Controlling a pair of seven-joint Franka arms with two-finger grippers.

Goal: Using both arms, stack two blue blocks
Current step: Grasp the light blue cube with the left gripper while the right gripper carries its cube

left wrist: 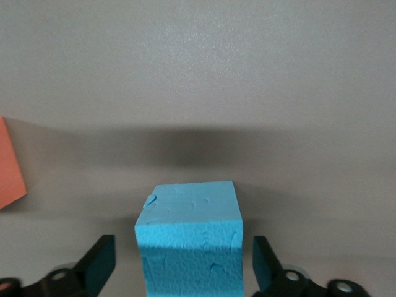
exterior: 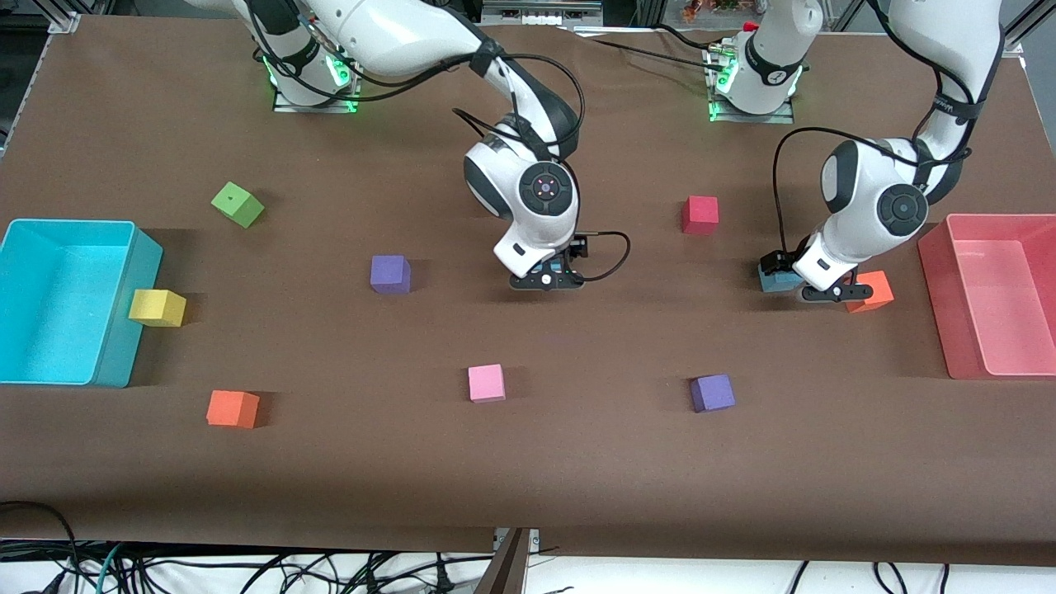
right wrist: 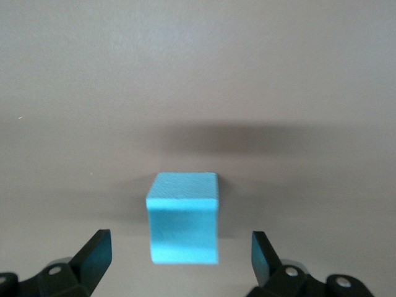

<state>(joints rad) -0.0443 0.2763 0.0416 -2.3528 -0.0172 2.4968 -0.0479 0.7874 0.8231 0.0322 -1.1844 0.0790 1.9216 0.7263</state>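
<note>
Both arms are working low over the brown table [exterior: 528, 462] at once. The left gripper [left wrist: 185, 263] is sitting down around one blue block [left wrist: 189, 238], its fingers [left wrist: 99, 263] spread wide with a gap showing on each side of the cube, so nothing is being pinched. That block is resting on the table toward the left arm's end, only one corner [exterior: 774, 280] peeking out from under the wrist in the front view, just beside an orange cube [exterior: 873, 290] and near the red bin [exterior: 936, 272]. The right gripper [right wrist: 179, 263] is hanging low over the middle of the table, fingers [right wrist: 96, 257] likewise spread apart, still above the second blue block [right wrist: 184, 226] and not yet around it; the front view is hiding this block under the wrist. Scattered around: two purple cubes [exterior: 390, 274] [exterior: 712, 393], a pink cube [exterior: 486, 383], a red cube [exterior: 700, 214], a green cube [exterior: 238, 204], a second orange cube [exterior: 232, 408], and a yellow cube [exterior: 157, 308] sitting against the cyan bin [exterior: 124, 330].
</note>
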